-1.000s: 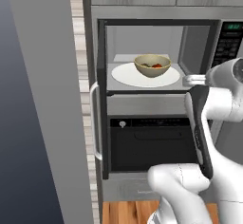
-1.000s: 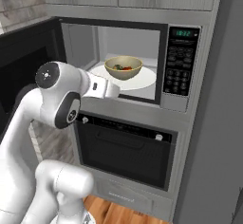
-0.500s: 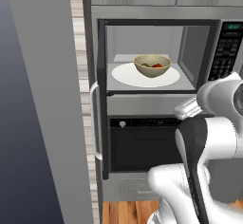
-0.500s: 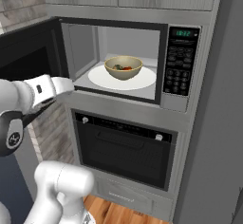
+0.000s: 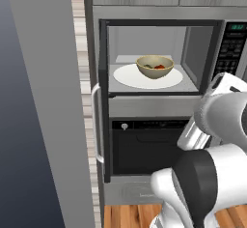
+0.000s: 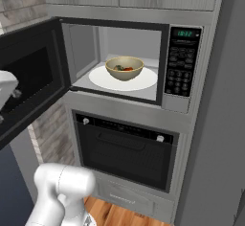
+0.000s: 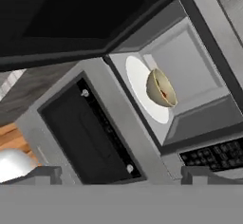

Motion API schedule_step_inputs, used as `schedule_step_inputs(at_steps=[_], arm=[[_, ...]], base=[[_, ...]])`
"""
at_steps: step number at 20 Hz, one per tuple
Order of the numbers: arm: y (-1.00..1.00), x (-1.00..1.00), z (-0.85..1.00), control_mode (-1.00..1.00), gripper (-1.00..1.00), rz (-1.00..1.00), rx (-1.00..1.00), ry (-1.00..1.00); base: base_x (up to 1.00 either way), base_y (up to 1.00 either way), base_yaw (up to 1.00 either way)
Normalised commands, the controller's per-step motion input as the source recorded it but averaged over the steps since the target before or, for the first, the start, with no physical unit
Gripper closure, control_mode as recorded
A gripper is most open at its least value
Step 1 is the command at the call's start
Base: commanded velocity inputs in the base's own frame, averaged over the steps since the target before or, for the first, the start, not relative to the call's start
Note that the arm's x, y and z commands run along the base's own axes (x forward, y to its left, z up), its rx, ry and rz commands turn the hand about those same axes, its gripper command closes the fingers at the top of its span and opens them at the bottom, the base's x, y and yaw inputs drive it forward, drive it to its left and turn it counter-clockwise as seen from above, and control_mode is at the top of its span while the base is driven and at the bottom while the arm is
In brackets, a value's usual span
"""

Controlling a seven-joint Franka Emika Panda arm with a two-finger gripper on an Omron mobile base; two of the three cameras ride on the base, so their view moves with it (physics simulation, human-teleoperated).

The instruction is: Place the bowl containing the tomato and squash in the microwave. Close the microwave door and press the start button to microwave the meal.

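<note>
The bowl [image 6: 124,68] sits upright, its mouth facing up, on the white turntable plate [image 6: 143,82] inside the microwave [image 6: 184,101]. The tomato [image 6: 128,69] shows red in it towards 3 o'clock, with the darker squash [image 6: 119,67] beside it at 9 o'clock. The microwave door [image 6: 28,76] stands swung wide open to the left, its long axis slanting down to the left in the right base view and its white handle [image 5: 96,123] running upright in the left base view. The keypad panel [image 6: 181,69] lies at 3 o'clock of the cavity, and the black oven [image 6: 125,148] sits directly below. In the hand view the tool [image 7: 118,174] shows both tips spread far apart, clasping nothing.
</note>
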Motion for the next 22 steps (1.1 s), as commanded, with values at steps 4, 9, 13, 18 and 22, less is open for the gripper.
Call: schedule_step_inputs(at_steps=[4, 9, 13, 18, 22], arm=[[0.96, -0.43, 0.17, -1.0, -1.0, 0.08, -0.45, 0.14], [1.0, -0.09, -0.03, -1.0, -1.0, 0.05, -0.42, 0.01], [1.0, 0.0, -0.28, -1.0, -1.0, 0.02, -0.41, 0.0], [1.0, 0.0, -0.4, -1.0, -1.0, 0.02, -0.38, -0.01], [0.81, 0.13, -0.38, -1.0, -1.0, 0.0, -0.3, -0.03]], base=[[0.0, 0.0, 0.0], [0.0, 0.0, 0.0], [0.0, 0.0, 0.0], [0.0, 0.0, 0.0], [0.0, 0.0, 0.0]])
